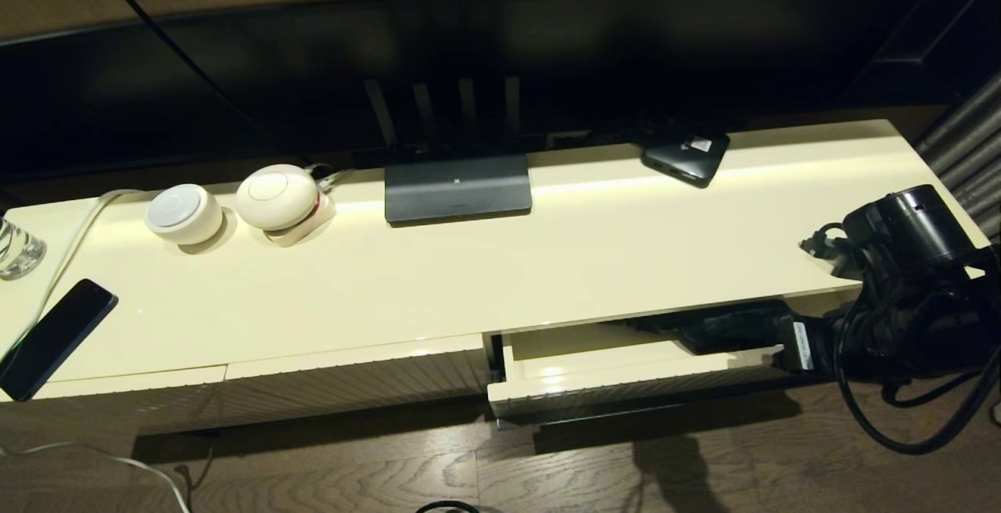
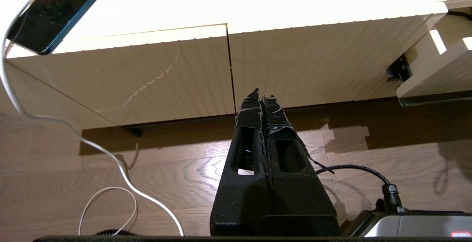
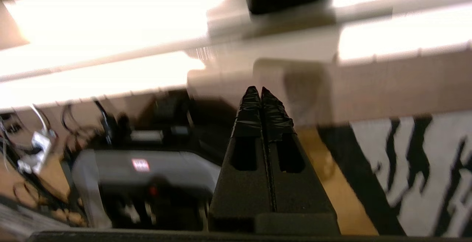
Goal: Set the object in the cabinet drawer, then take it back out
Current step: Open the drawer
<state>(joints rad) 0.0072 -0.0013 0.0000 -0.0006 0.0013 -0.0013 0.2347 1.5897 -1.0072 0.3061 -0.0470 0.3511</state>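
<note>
Two risks showing: umbrella [image 1: 723, 331] is lying in the half-open drawer [image 1: 626, 388], bunchy fabric near its front edge, likely snagging. Right gripper [image 3: 261, 91] is pointing at the drawer front, jaws pressed together, empty; left gripper [image 2: 261, 93] likewise, parked low.

Umbrella [image 1: 727, 329] partly hidden under desk [image 1: 469, 278] edge in drawer [image 1: 626, 388]; phone [image 1: 51, 337] and glass [image 1: 16, 247] cut off at the head view's left edge.

Living room in a home: long glossy cream TV cabinet [image 1: 438, 278] on wood floor [image 1: 352, 474], big dark screen [image 1: 438, 52] above, router [image 1: 457, 188], phone [image 1: 55, 337] charging, zebra-pattern rug [image 3: 413, 175] below right gripper [image 3: 261, 90].
</note>
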